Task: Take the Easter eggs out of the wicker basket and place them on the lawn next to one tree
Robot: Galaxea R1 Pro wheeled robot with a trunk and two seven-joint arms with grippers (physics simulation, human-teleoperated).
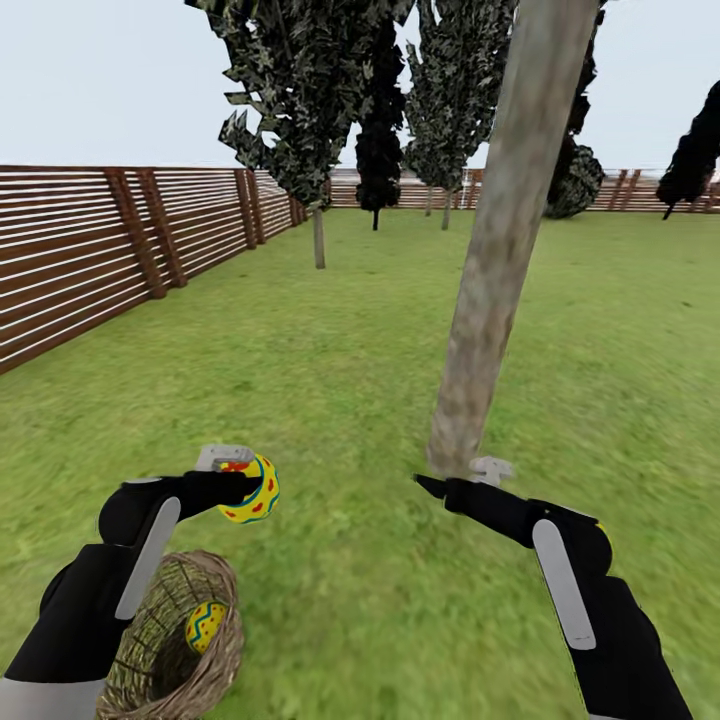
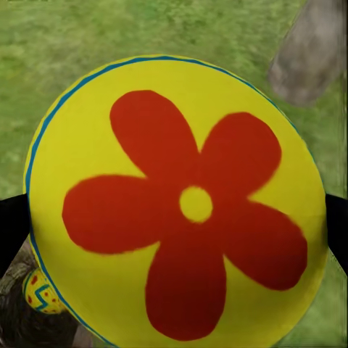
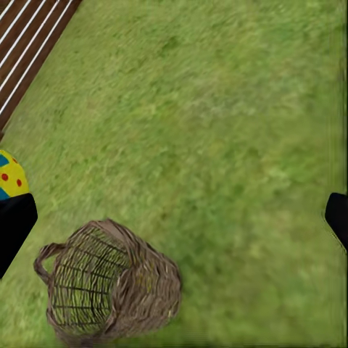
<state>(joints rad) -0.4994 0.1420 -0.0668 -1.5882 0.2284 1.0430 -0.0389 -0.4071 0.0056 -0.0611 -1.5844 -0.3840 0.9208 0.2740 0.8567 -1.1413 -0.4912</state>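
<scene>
Our left gripper (image 1: 243,478) is clamped on one egg (image 1: 252,490), with the basket (image 1: 215,672) below it holding another egg (image 1: 205,625). Our right gripper (image 1: 452,478) stands apart and empty, just before the tree (image 1: 490,300). A loose grip could drop the egg far from the trunk.

Left gripper (image 1: 240,480) is clamped on an egg (image 1: 252,490), arm stretched forward. Right gripper (image 1: 465,478) hangs with fingers spread.
</scene>
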